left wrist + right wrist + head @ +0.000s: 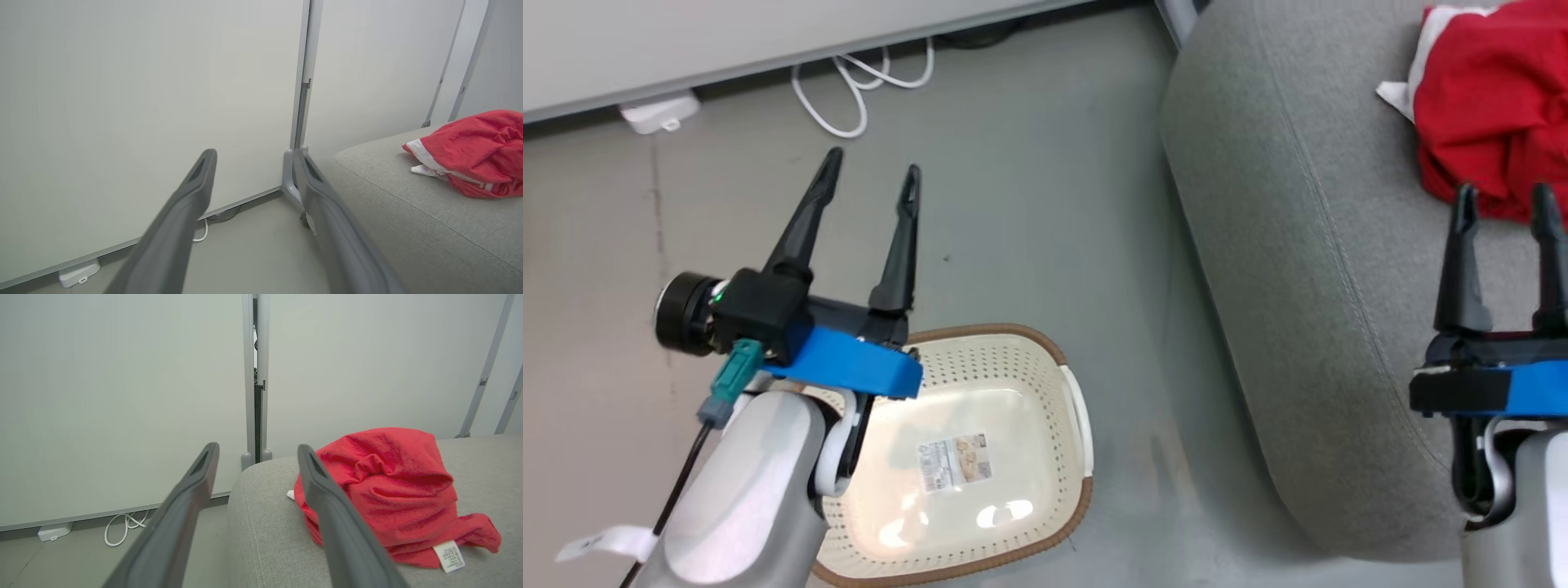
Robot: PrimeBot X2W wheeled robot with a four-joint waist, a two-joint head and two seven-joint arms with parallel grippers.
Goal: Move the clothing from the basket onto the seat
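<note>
1. Over the grey floor (1029,204), the head view shows the left gripper (873,160) hanging with its two dark fingers spread wide and nothing between them. The basket (1058,392) sits below and behind that gripper's wrist, partly covered by the pale forearm, with its bare bottom and label sticker (956,465) showing. A white cable (849,90) lies looped on the floor beyond the fingertips. Well to that gripper's right, the right gripper (1503,189) hovers over the seat (1298,245), its fingers also wide apart and holding nothing. The clothing (1494,106) lies crumpled on the cushion just beyond its fingertips; whether the tips touch the red fabric cannot be told.

2. Along the left wrist view, the left gripper (255,151) points its parted, empty fingers at a pale wall panel (122,102). The seat (408,212) runs past the right-hand finger, and the clothing (474,151) rests on it well to the right of the tips, with its white trim facing the gripper.

3. Along the right wrist view, the right gripper (258,445) stands wide open above the front edge of the seat (269,539). The clothing (388,486) sits heaped on the cushion just beyond and to the right of the right-hand finger, apart from it. A white tag (448,555) lies at the heap's near edge.
</note>
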